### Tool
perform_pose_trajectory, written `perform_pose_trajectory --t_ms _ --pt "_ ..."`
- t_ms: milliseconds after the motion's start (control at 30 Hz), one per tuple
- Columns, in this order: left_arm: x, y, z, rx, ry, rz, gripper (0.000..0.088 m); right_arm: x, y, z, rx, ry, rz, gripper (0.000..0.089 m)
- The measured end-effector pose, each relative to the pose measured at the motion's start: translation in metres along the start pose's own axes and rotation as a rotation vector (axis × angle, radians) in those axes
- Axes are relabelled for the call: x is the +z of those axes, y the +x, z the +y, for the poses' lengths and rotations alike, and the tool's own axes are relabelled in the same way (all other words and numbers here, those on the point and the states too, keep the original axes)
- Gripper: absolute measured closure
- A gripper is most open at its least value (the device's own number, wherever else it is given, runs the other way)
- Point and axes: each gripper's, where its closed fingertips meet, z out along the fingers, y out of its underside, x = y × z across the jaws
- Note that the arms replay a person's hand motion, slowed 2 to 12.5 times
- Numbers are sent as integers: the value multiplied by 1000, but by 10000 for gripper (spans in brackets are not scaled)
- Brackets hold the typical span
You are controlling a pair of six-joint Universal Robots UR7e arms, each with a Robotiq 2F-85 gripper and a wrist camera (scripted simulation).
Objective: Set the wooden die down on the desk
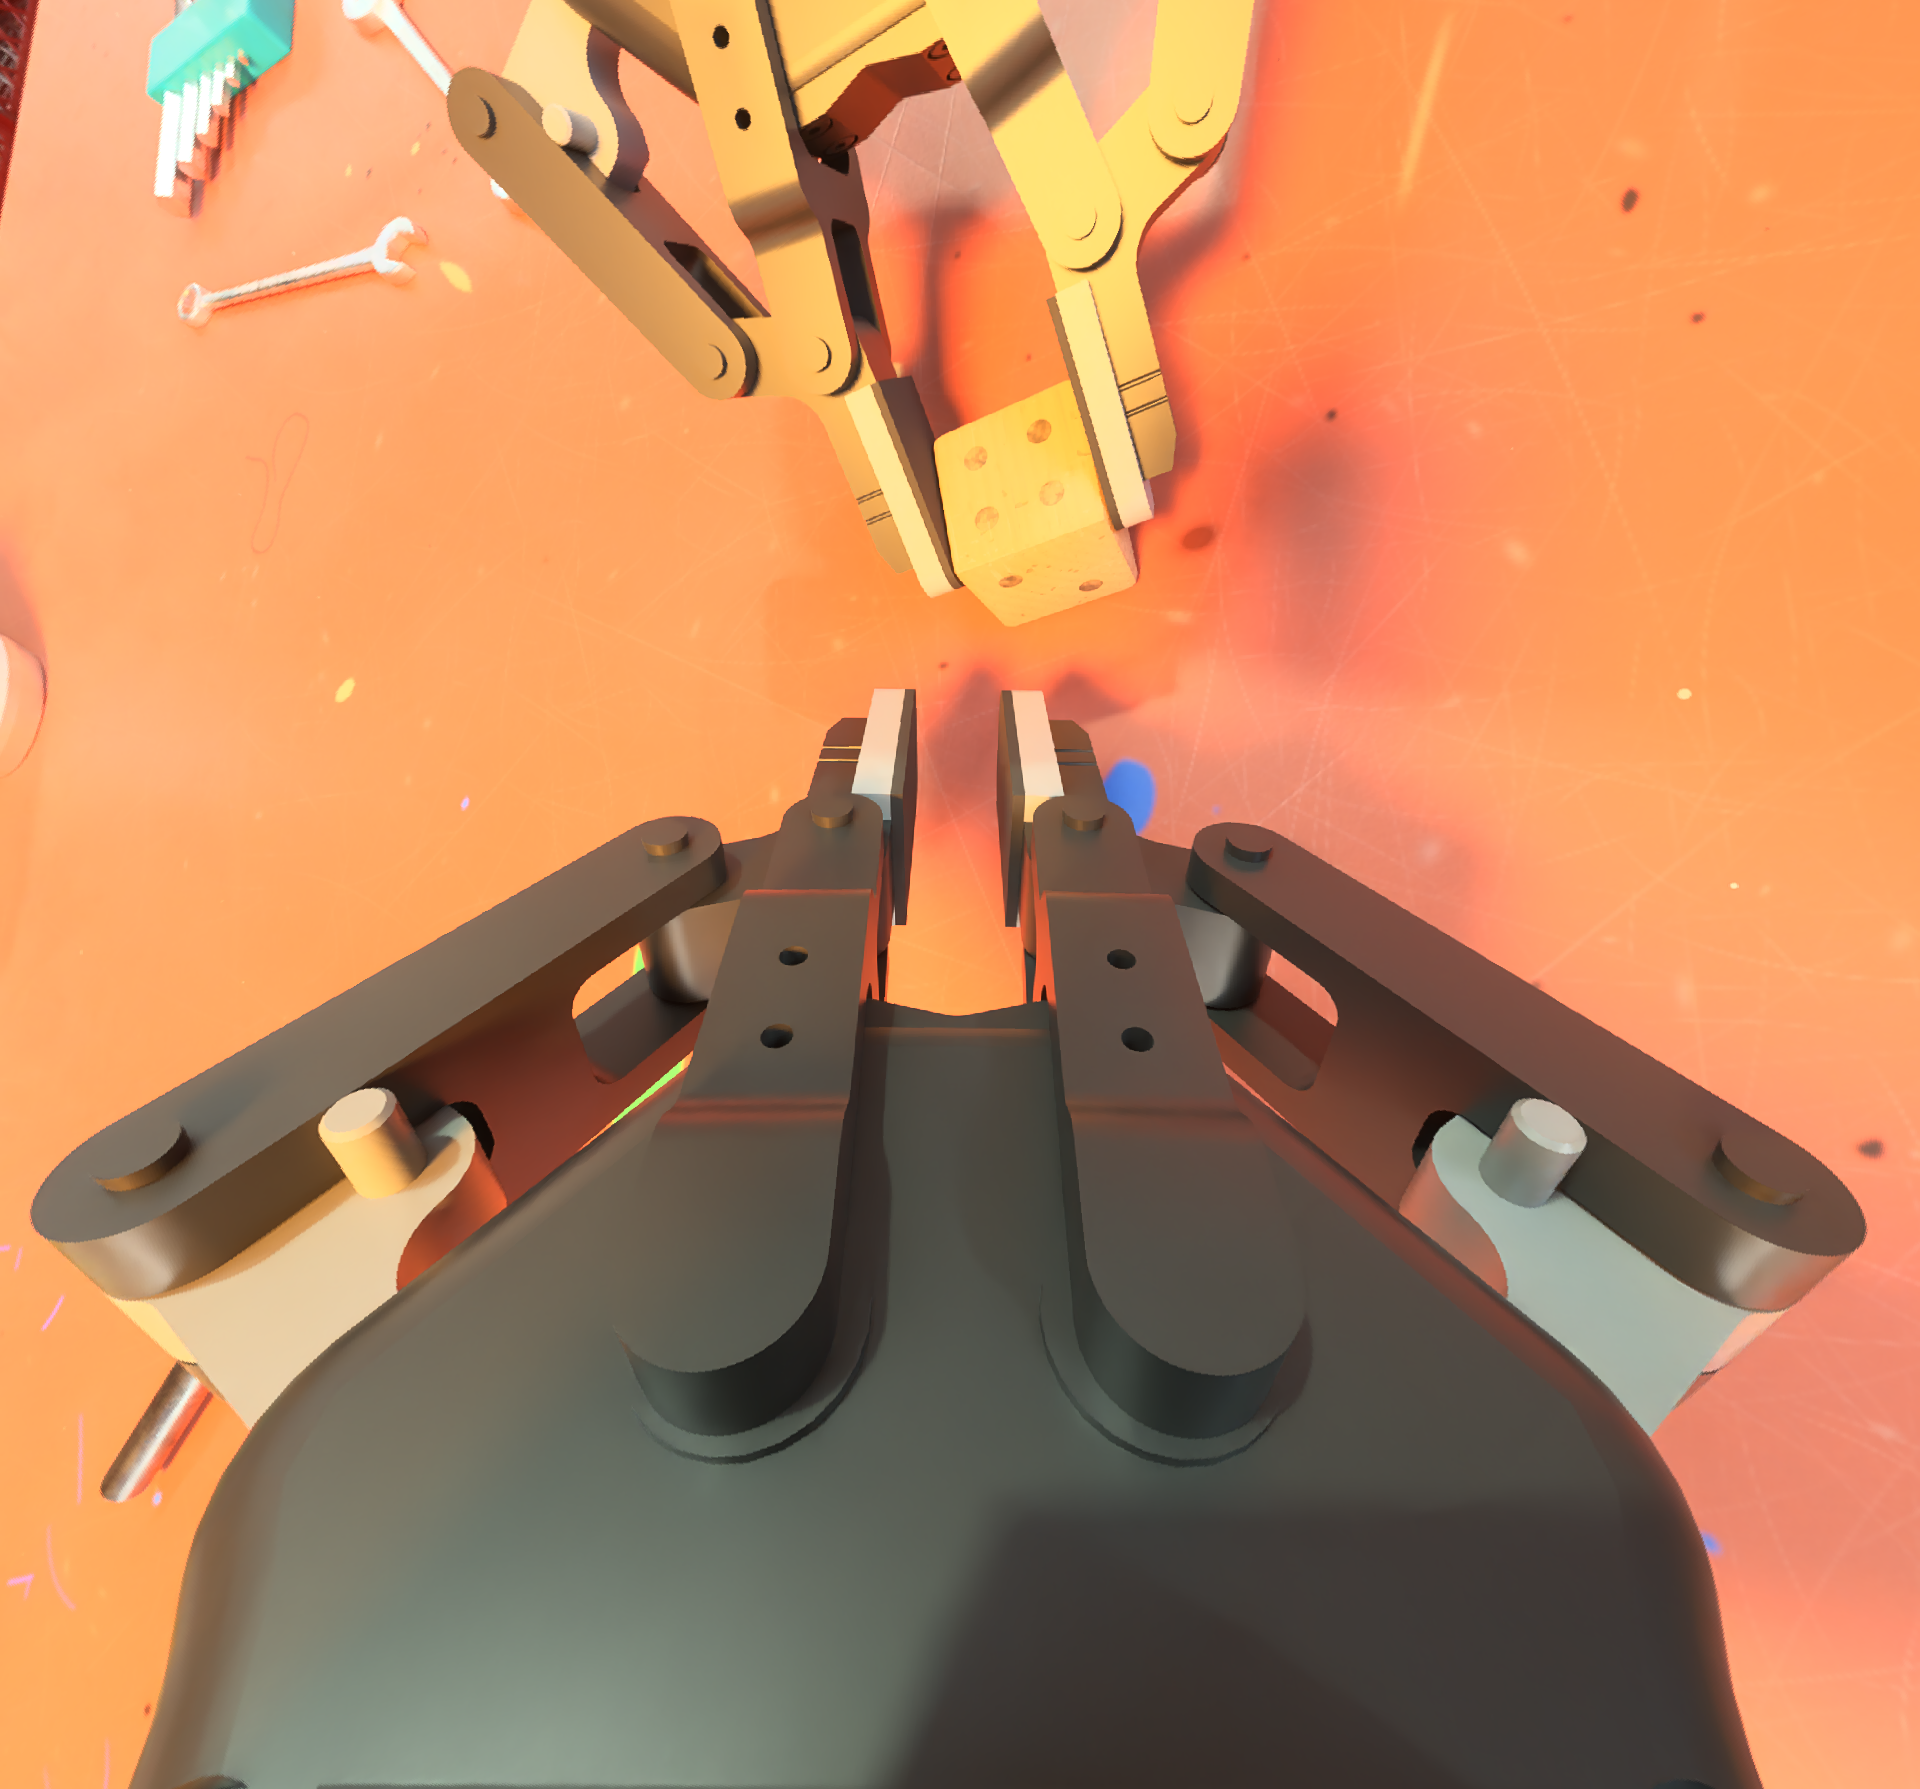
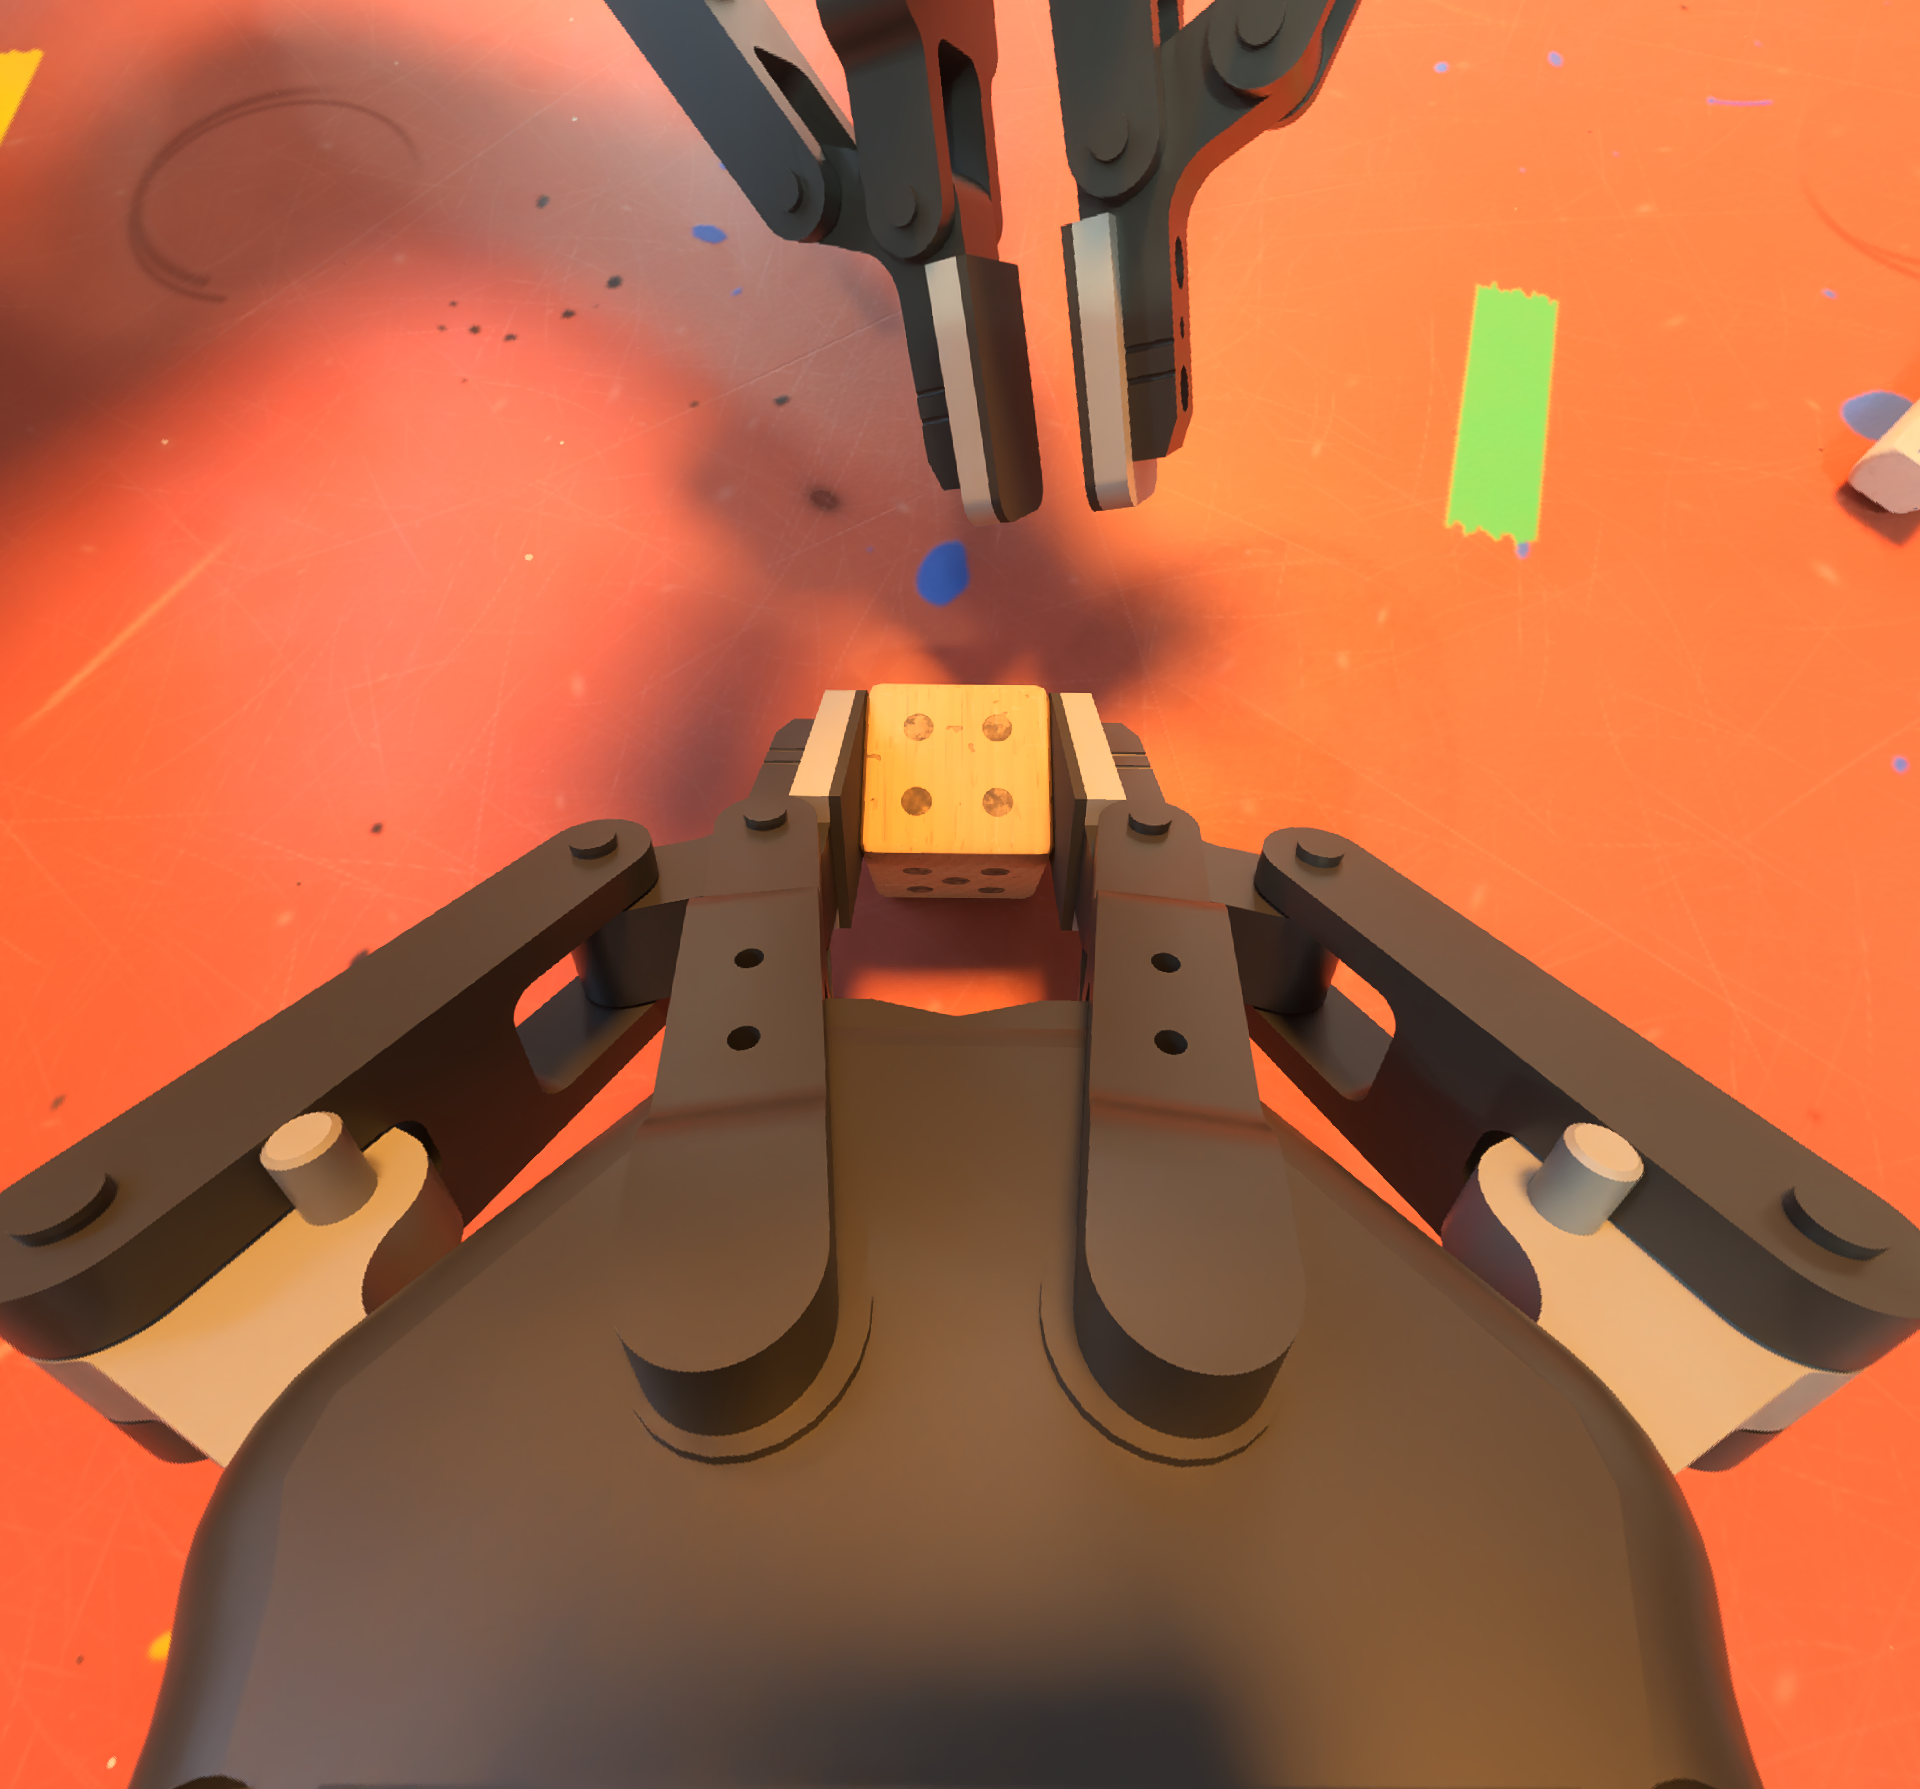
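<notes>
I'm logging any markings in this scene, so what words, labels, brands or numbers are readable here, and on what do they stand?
There is no readable text in either view.
The wooden die, held between the right gripper's pads, carries only pips, no numerals.
The hex key set, the two wrenches and the green tape strip on the desk show no lettering that can be made out.
</notes>
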Motion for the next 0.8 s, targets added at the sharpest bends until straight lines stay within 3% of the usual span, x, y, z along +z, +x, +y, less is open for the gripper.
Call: perform_pose_trajectory --t_ms 400,800 --pt "1 -1 -1 0 28 78 741 0 0 0 -6 -1 7 593" --pt "1 -1 -3 -58 91 105 742 0 0 0 -10 -2 10 593"
